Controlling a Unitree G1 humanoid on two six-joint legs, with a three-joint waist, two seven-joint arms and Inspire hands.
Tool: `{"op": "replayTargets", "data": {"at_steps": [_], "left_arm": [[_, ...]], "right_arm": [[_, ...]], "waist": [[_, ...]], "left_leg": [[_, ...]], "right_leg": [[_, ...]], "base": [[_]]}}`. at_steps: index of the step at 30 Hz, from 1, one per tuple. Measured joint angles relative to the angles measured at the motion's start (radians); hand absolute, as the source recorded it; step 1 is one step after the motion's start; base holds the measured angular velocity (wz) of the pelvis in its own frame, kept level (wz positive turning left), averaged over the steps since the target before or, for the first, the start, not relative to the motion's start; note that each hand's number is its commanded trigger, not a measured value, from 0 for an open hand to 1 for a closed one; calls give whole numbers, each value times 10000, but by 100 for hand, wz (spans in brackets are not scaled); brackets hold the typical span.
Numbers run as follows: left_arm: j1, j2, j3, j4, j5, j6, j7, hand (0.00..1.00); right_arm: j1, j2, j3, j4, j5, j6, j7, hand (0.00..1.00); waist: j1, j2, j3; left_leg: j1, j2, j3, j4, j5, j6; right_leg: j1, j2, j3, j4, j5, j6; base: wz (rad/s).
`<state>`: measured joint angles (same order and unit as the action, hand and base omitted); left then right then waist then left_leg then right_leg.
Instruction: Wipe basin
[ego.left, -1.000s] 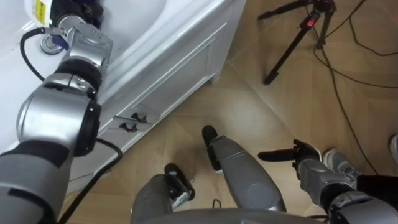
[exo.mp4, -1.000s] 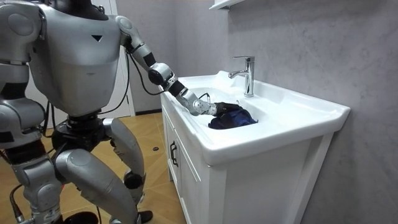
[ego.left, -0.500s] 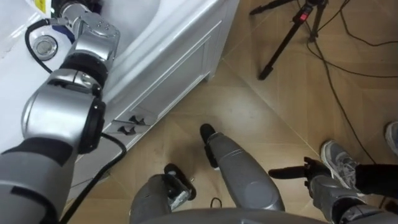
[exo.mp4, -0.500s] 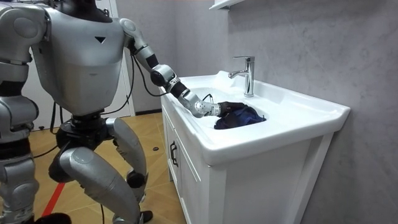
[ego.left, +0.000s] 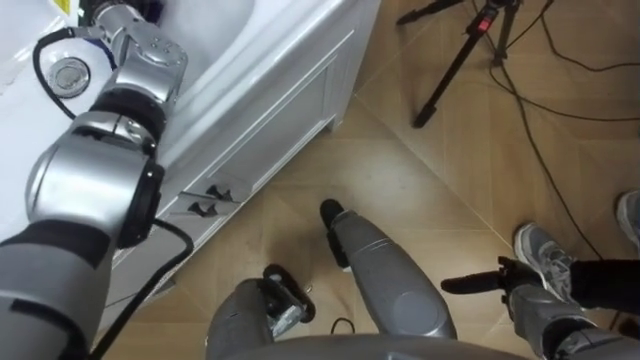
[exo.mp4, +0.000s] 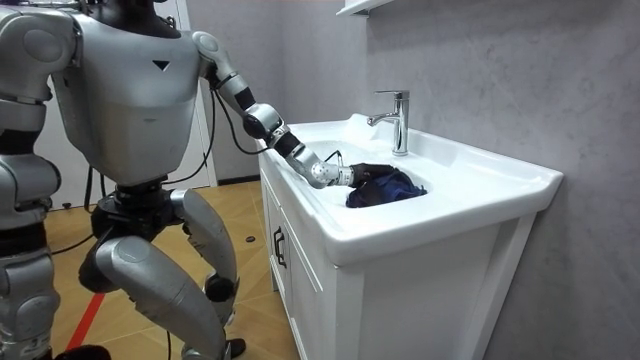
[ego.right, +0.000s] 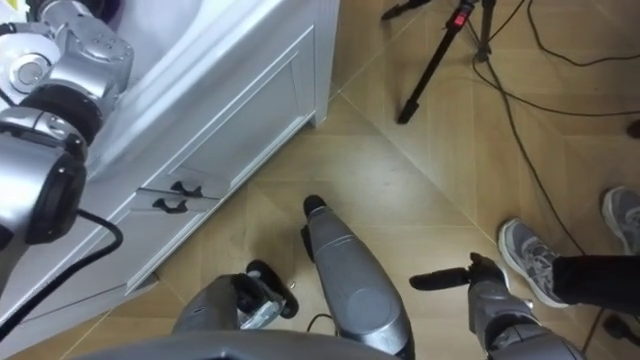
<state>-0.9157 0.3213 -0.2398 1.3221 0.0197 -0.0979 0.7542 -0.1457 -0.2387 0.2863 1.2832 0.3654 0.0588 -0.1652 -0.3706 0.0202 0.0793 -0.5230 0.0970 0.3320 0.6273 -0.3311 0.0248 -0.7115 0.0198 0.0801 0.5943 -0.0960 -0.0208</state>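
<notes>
Room view, centre: left hand (exo.mp4: 324, 175) has slid the dark cloth (exo.mp4: 385, 187) slightly rightward inside the basin (exo.mp4: 480, 175), now almost still. Fingers buried in cloth, so I cannot tell the grip. Wipe stroke probably ending. Right hand (ego.left: 510, 284), lower right, fingers straight, idle.

Left robot hand (exo.mp4: 337, 176) on top of dark cloth (exo.mp4: 388, 187)
</notes>
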Motion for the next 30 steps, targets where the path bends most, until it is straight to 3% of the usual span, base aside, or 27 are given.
{"op": "replayTargets", "data": {"at_steps": [4,7,9,11,12,17,23,30], "left_arm": [[874,547,57,135,-63,-372,-507,100],[1215,850,113,259,-78,-372,-941,100],[1452,1027,352,380,-66,-328,-1123,100],[1647,1132,666,549,-40,-148,-1371,100],[1692,1158,761,545,-47,-147,-1404,100],[1782,1531,1025,634,241,490,-1513,100],[1945,1671,1190,508,734,645,-1516,100],[1990,1673,1185,523,946,754,-1571,100]], "right_arm": [[145,17,29,-7,-199,70,-311,0],[290,17,34,-21,-224,87,-428,0],[290,17,39,-36,-230,74,-428,0],[277,17,29,-30,-234,63,-436,0],[270,18,28,-34,-230,61,-443,0],[292,15,-41,-298,-99,45,-571,0],[293,38,-54,-430,225,59,-623,0],[348,47,-60,-433,196,35,-632,0]], "waist": [[324,-19,-18],[754,-24,-36],[919,2,-107],[1292,13,-278],[1351,15,-303],[1810,18,-317],[2088,9,-331],[2118,10,-337]], "left_leg": [[74,94,7,91,-38,-53],[46,110,-91,128,-33,-92],[1,117,-219,151,-13,-123],[-45,137,-359,165,61,-244],[-43,140,-398,164,71,-258],[8,139,-711,176,127,-311],[108,112,-850,136,137,-327],[228,141,-1054,150,135,-350]], "right_leg": [[38,61,-17,146,-79,-105],[27,39,-133,250,-163,-162],[28,0,-244,266,-220,-172],[41,-5,-345,267,-198,-303],[65,-10,-389,260,-195,-326],[297,3,-575,191,-231,-366],[486,-10,-753,106,-223,-380],[745,-57,-1023,16,-273,-446]], "base": [[-3],[9],[16],[13],[15],[14],[5],[7]]}}
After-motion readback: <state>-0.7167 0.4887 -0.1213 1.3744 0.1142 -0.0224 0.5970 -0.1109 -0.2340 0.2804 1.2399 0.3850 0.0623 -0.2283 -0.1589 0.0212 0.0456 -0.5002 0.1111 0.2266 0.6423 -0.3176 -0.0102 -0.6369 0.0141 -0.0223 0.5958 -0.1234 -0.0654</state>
